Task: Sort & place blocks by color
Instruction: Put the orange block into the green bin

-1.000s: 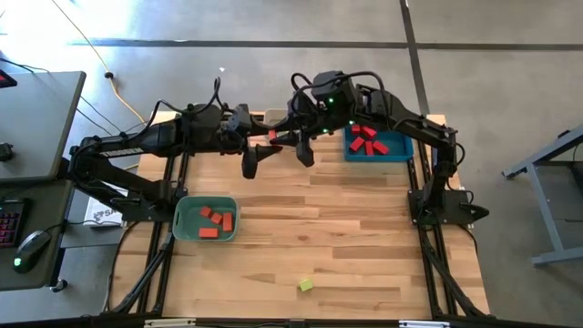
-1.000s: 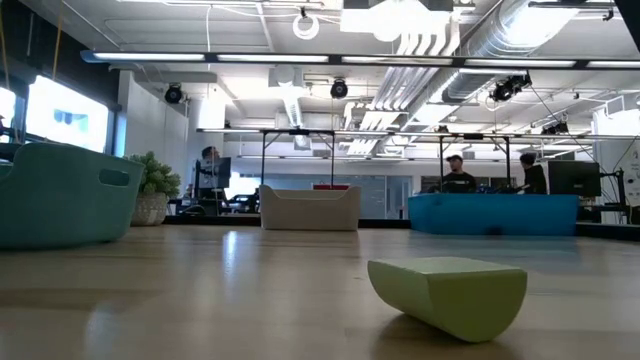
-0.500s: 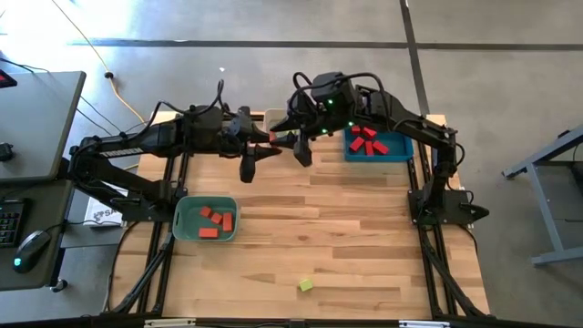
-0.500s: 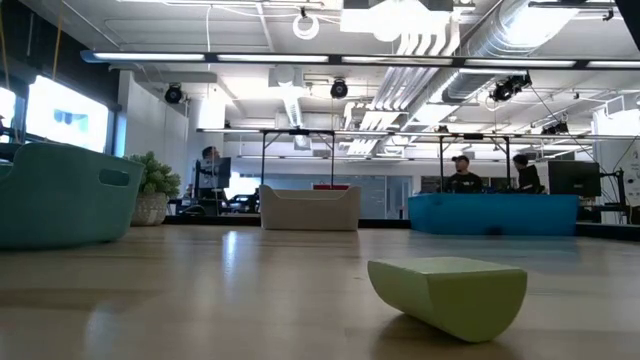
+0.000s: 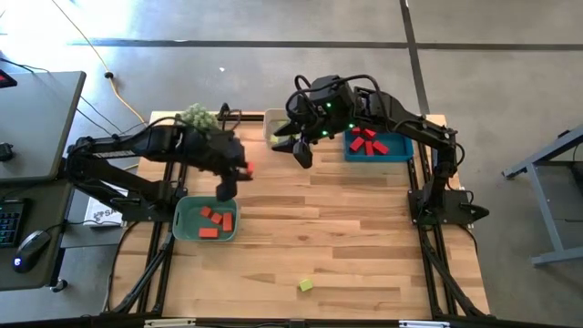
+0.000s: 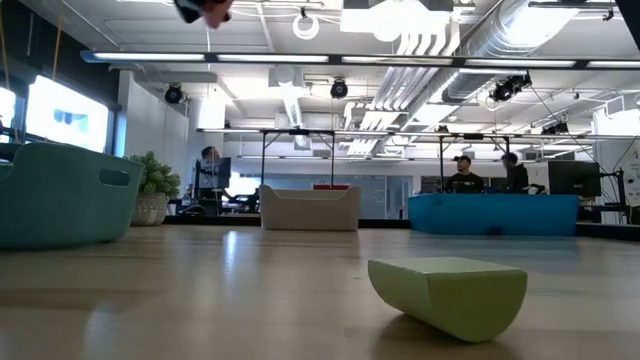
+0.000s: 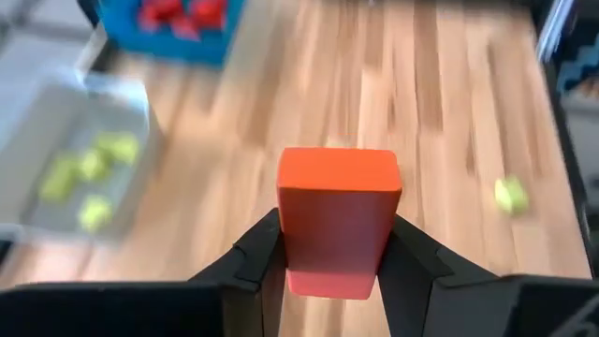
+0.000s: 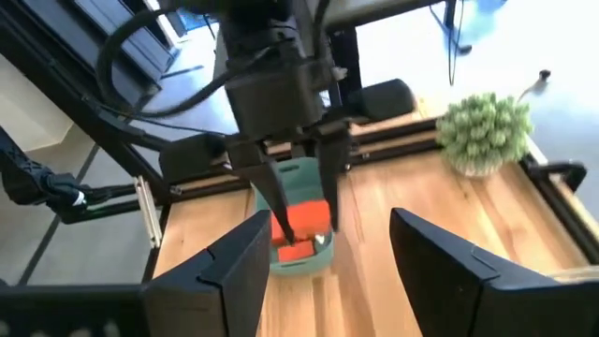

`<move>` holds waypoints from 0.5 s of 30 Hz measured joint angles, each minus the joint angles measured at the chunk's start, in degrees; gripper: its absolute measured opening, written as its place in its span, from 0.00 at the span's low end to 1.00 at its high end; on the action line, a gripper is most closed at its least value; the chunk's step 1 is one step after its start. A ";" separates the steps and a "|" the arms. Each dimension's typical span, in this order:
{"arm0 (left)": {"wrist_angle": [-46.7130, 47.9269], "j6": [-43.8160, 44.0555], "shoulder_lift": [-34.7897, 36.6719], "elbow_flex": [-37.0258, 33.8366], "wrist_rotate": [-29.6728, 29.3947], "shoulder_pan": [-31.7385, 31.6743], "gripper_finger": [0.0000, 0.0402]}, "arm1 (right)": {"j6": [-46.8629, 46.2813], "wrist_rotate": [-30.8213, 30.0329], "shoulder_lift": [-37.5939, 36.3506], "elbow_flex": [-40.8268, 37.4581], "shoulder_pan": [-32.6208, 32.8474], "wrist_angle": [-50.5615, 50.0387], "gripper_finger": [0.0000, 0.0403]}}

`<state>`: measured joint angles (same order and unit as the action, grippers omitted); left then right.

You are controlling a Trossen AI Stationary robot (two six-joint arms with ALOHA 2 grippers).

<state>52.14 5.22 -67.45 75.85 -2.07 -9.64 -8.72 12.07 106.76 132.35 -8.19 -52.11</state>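
The left pincer (image 5: 230, 185) hangs above the light wooden slatted counter (image 5: 364, 228), around ten o'clock from its middle and just beyond the teal plastic bin (image 5: 185, 217). Its fingers (image 7: 257, 257) pinch a small orange rectangular block (image 7: 338, 220), pressing on both of its sides; the right wrist view shows that same block (image 8: 304, 223) held clear of the counter, with the teal bin behind it. In the high view, four more orange blocks (image 5: 217, 219) lie inside the teal bin.

The right pincer (image 5: 299, 148) hovers near twelve o'clock, beside the pale open tray (image 5: 271, 119) at the far edge. Its two dark fingers (image 8: 229, 271) are spread wide with nothing between them. The left wrist view shows several yellow-green blocks (image 7: 82, 180) in that pale tray.

At one o'clock sits the blue plastic tray (image 5: 401, 146) with a cluster of dark red blocks (image 5: 363, 139) in it. One lone yellow-green block (image 5: 305, 285) lies on the bare counter near six o'clock, well apart from all three containers; in the low view it (image 6: 447, 293) rests tilted in the foreground. A fuzzy green ball-shaped plant (image 5: 196, 116) stands at the far left corner, about eleven o'clock.
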 joint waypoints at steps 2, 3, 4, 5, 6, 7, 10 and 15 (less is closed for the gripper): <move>4.28 1.05 0.04 0.00 -0.26 1.22 0.26 | -1.36 -0.01 0.00 0.00 0.00 -0.75 0.51; 6.26 1.79 0.03 0.00 -0.30 1.92 0.26 | -1.78 0.03 0.00 0.00 0.05 -1.35 0.51; 8.34 2.52 0.03 0.00 -0.40 2.66 0.26 | -2.05 0.01 0.00 0.00 0.21 -2.03 0.51; 9.78 3.28 0.05 -0.20 -0.81 3.43 0.26 | -2.57 -0.05 0.00 -0.08 0.36 -2.63 0.51; 10.29 4.19 0.08 -0.81 -1.52 4.32 0.26 | -3.07 -0.12 0.00 -0.13 0.61 -3.55 0.51; 10.61 5.01 0.08 -1.69 -2.29 5.19 0.26 | -3.45 -0.12 0.02 -0.15 0.91 -4.49 0.51; 11.32 7.55 0.23 -5.23 -3.55 7.85 0.26 | -4.70 -0.16 0.19 -0.15 2.18 -5.83 0.51; 10.75 10.63 1.82 -11.83 -4.12 10.76 0.26 | -6.52 -3.12 0.83 -0.17 4.78 -7.46 0.51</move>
<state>62.89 15.85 -65.63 64.02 -6.19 1.13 -15.24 8.95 107.59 132.18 -3.40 -59.57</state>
